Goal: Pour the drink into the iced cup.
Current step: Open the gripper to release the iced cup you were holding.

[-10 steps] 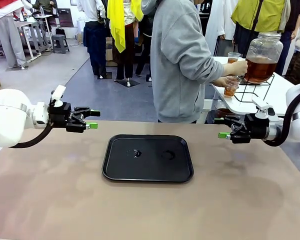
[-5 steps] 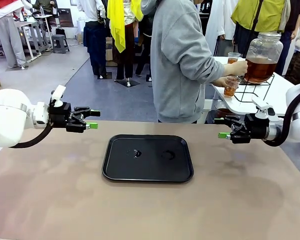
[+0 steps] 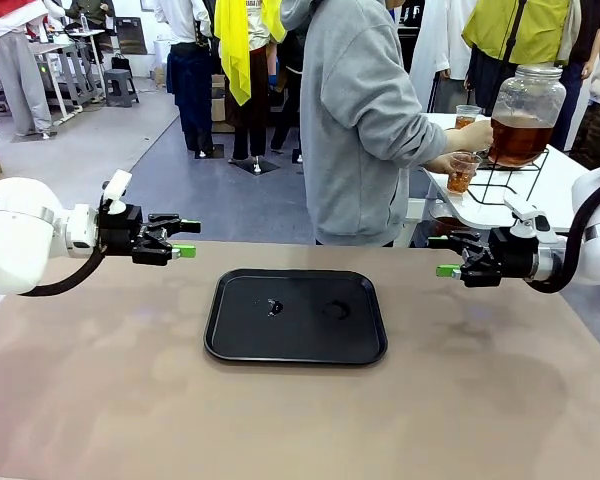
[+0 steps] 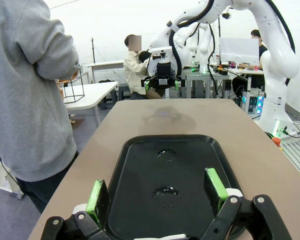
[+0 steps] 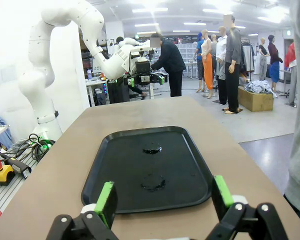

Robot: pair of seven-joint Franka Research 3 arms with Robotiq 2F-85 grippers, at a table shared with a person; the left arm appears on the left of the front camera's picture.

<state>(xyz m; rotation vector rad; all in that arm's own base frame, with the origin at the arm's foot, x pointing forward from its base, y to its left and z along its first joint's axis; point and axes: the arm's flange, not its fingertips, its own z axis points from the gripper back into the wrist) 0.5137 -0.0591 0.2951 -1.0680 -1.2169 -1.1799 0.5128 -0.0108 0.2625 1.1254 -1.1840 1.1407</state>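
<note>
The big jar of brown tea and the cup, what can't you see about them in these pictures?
- Jar, front view: its spigot is hidden behind the person's hand.
- Cup held under it, front view: too small to tell whether it holds ice, or whether drink is flowing.
- White side table, front view: cut off at the right by the right arm and the picture edge.
- Left wrist view: the person's grey sleeve hides jar and cup.

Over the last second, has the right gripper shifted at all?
No. In the front view the right gripper hangs open at the same spot, just right of the black tray's far right corner, with the same gap to it as before.
</note>
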